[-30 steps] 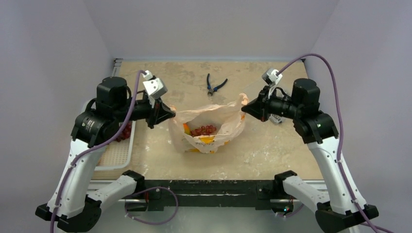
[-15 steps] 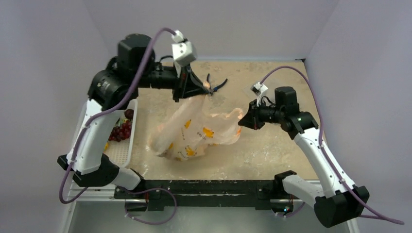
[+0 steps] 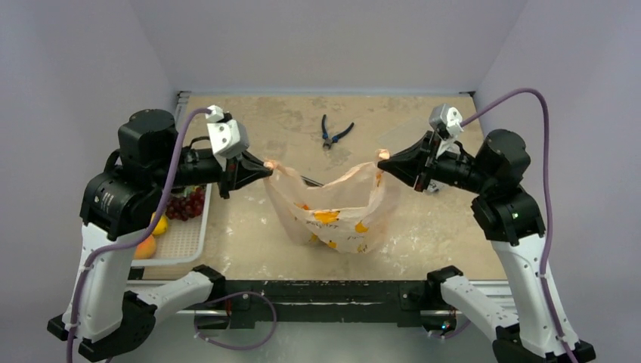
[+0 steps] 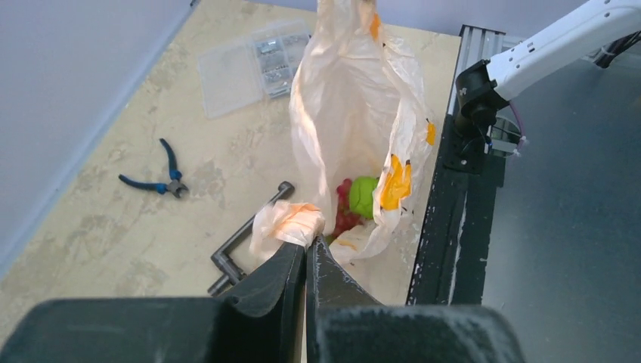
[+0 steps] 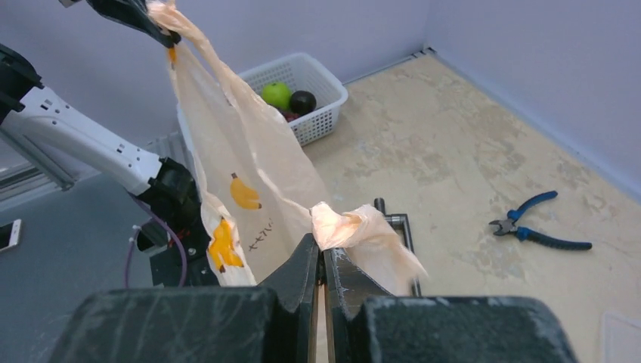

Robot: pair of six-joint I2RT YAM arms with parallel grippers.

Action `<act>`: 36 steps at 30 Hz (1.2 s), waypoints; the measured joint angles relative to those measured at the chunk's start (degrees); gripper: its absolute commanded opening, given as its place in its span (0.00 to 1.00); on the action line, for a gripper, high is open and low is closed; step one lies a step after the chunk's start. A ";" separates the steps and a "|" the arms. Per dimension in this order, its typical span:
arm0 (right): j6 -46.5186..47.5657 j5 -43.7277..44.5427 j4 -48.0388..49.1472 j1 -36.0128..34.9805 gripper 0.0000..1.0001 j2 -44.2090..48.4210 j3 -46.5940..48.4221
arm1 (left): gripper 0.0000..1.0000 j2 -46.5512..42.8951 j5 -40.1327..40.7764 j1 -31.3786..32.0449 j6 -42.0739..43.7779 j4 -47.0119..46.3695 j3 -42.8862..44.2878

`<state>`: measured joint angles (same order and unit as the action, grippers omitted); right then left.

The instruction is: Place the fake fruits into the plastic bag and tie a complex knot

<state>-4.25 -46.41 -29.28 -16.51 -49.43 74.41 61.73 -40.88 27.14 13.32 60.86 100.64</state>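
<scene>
Mid-frame over bench point(image 3: 249, 227), plastic bag point(image 3: 332, 208) hangs stretched; L fingers point(image 3: 253, 171) clamped on one end, R fingers point(image 3: 397, 161) on other.

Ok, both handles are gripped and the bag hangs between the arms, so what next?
Probably bring the left gripper and right gripper toward each other, crossing the handles above the plastic bag: each gripper is shut on one handle, they are stretched wide apart, and nothing is tied yet.

My robotics test cell: plain grey walls point(image 3: 325, 45) box in a mottled beige surface point(image 3: 246, 231), blue-handled pliers point(image 3: 335, 134) at 12 o'clock.
</scene>
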 measured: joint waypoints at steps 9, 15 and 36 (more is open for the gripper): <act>1.73 -1.14 -0.15 0.07 0.00 -5.64 -0.02 | 0.02 0.26 2.73 -0.02 3.65 -1.92 -3.52; 2.80 -1.38 -0.37 0.07 0.00 -3.91 -0.02 | 0.00 -2.25 6.51 -0.28 4.09 -1.97 -10.03; 5.18 -1.05 -0.50 0.07 0.00 -1.62 -3.15 | 1.00 4.87 23.63 21.59 21.64 11.87 13.38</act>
<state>0.93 -47.46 -29.78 -16.45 -51.05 71.26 66.61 -17.26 48.73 34.96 72.73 114.02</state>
